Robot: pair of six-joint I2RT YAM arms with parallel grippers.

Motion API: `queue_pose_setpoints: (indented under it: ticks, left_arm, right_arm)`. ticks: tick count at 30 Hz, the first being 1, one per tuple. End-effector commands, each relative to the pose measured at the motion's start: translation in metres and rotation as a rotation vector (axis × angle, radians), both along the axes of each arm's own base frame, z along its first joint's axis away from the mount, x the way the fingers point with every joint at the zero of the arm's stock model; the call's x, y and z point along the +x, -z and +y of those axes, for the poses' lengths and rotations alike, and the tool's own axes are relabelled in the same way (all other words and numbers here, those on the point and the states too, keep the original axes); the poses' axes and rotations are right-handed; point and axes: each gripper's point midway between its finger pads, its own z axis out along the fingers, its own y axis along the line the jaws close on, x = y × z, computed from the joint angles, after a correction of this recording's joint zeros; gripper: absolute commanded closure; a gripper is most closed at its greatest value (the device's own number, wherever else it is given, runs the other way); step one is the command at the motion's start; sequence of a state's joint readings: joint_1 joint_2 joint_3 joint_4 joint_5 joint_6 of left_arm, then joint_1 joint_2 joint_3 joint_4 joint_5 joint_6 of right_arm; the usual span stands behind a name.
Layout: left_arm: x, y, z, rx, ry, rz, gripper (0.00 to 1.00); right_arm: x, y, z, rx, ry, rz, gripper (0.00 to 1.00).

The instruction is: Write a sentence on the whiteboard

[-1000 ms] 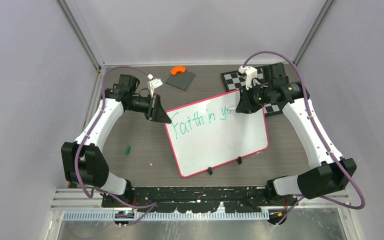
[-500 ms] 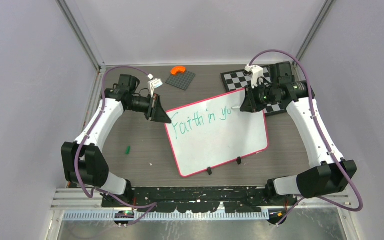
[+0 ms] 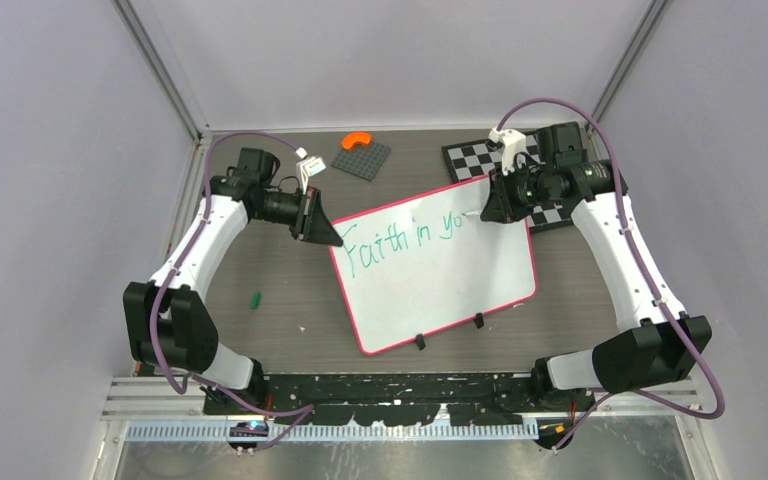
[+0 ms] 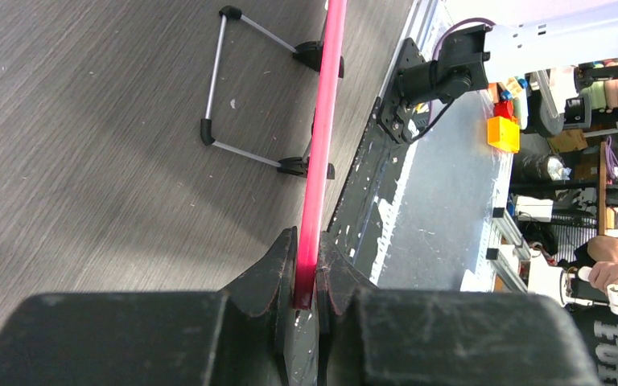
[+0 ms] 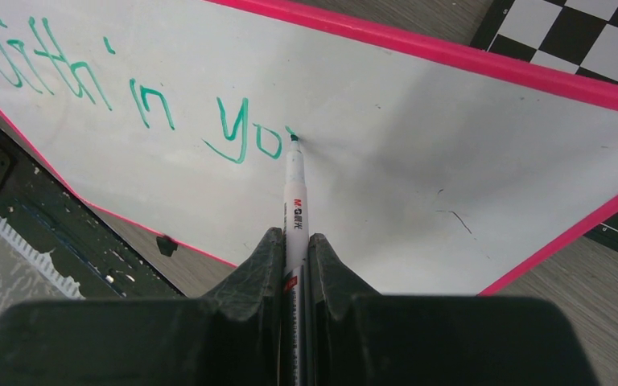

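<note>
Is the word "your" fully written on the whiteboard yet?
No, the sentence stops at "yo", and the marker held in the right gripper has its tip just past the o on the whiteboard.

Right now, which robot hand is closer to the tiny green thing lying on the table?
Left. The left gripper, clamped on the whiteboard's corner, sits beyond the tiny green thing, to its right. The right gripper, holding the marker, is on the whiteboard's opposite side.
</note>
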State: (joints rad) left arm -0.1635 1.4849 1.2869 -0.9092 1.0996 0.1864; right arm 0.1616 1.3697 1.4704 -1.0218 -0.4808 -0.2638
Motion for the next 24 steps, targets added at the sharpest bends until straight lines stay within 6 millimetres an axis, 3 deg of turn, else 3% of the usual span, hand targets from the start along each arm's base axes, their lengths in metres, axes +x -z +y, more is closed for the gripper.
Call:
queue_pose_setpoints:
  ticks: [1, 7, 18, 24]
  left_arm:
    - [0.006, -0.003, -0.001, 0.017, -0.010, -0.014, 1.00]
    - [0.005, -0.002, -0.001, 0.016, -0.010, -0.012, 1.00]
    - [0.004, -0.004, 0.000, 0.015, -0.010, -0.018, 1.00]
    - [0.003, -0.004, 0.000, 0.015, -0.011, -0.018, 1.00]
  right_arm:
    - [-0.003, 0.005, -0.003, -0.019, -0.001, -0.026, 1.00]
    - [-0.013, 0.014, -0.005, -0.023, -0.008, -0.003, 1.00]
    - [0.015, -0.014, -0.013, -0.058, 0.031, -0.091, 1.00]
    - [0.019, -0.018, -0.009, -0.038, 0.028, -0.088, 1.00]
